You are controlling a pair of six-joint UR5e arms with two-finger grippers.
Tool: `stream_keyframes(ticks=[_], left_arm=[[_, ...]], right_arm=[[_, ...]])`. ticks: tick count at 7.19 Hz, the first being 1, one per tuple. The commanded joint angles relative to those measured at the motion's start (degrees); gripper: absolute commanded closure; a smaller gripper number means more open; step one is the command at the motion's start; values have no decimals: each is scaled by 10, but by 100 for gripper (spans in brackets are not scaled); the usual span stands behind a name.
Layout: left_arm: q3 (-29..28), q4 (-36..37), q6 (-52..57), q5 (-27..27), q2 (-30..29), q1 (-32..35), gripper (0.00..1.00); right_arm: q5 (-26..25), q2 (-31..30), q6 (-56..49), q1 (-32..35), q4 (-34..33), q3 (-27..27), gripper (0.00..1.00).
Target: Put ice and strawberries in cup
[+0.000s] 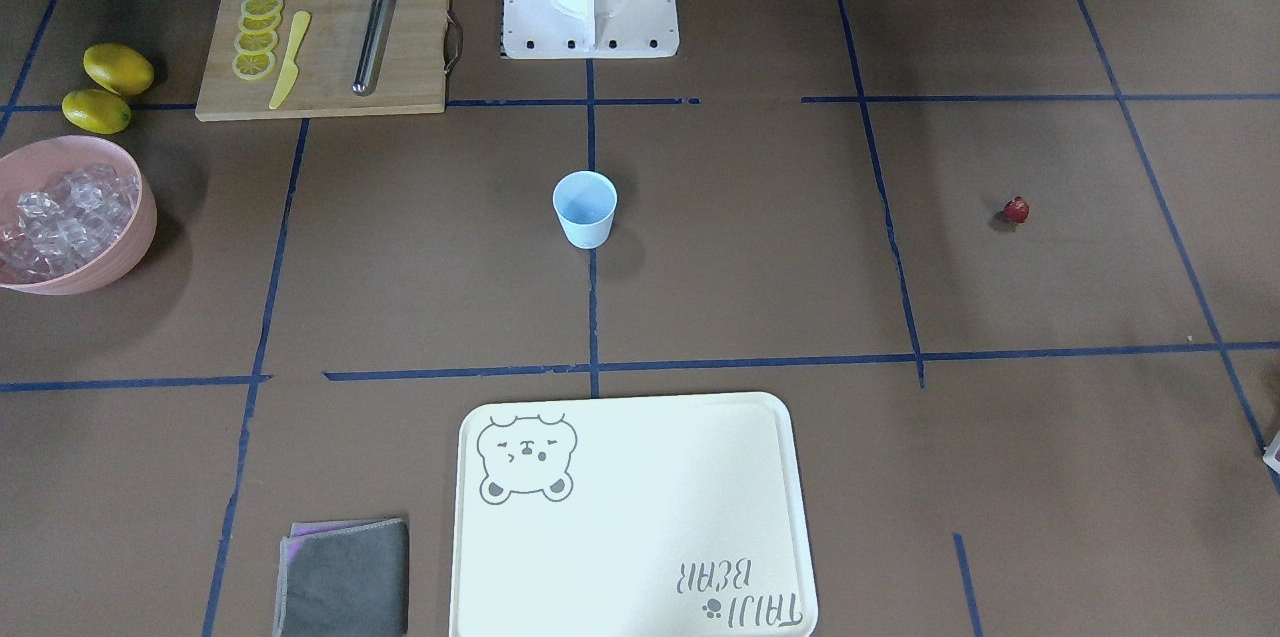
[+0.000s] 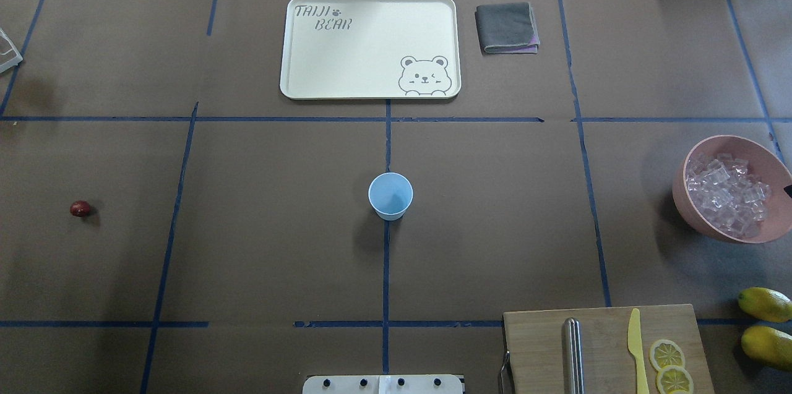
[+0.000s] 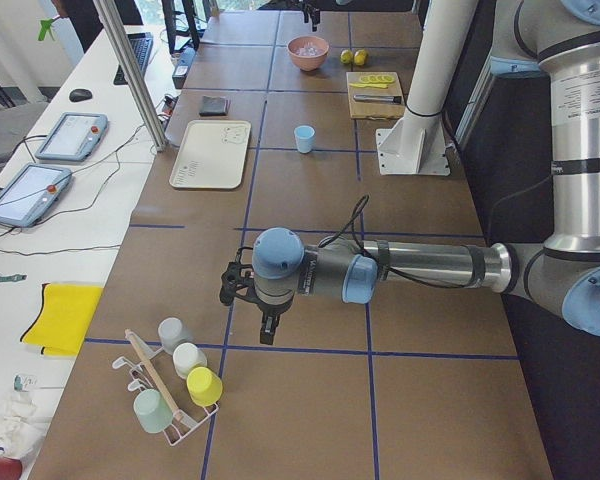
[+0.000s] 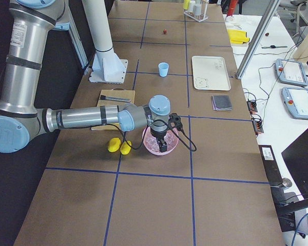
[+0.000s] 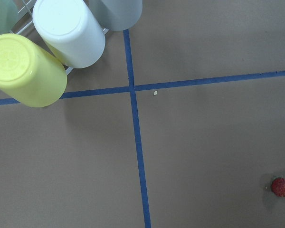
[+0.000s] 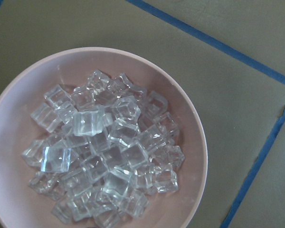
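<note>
The pale blue cup (image 1: pixel 585 209) stands upright and empty at the table's middle, and shows in the overhead view (image 2: pixel 390 196). The strawberry (image 2: pixel 80 208) lies alone on the table far to the left, low right in the left wrist view (image 5: pixel 282 186). The ice (image 6: pixel 104 152) fills the pink bowl (image 2: pixel 687 196) at the right. My left gripper (image 3: pixel 267 335) hangs above the table near a cup rack, apart from the strawberry. My right gripper (image 4: pixel 163 147) hangs over the bowl of ice. I cannot tell whether either is open or shut.
A wooden cutting board (image 2: pixel 606 344) holds lemon slices, a yellow knife (image 2: pixel 636 344) and a metal tube (image 2: pixel 572 354). Two lemons (image 2: pixel 766 320) lie beside it. A cream tray (image 2: pixel 371 47) and a grey cloth (image 2: pixel 506 27) lie at the far side. A rack of upturned cups (image 5: pixel 47 47) stands at the left end.
</note>
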State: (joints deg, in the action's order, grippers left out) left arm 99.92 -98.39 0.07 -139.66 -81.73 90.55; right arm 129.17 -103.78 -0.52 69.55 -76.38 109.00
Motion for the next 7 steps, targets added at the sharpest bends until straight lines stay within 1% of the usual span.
stream_keyframes(ticks=[1,2,7], left_arm=[[0,-1,1,0,0,0,0],[1,-1,1,0,0,0,0],[3,-1,1,0,0,0,0]], right_arm=[[-12,1,71,-34,14,-2,10],[-13,5,131,-62,17,-2,10],[-28,16,129,-82,17,-16,10]])
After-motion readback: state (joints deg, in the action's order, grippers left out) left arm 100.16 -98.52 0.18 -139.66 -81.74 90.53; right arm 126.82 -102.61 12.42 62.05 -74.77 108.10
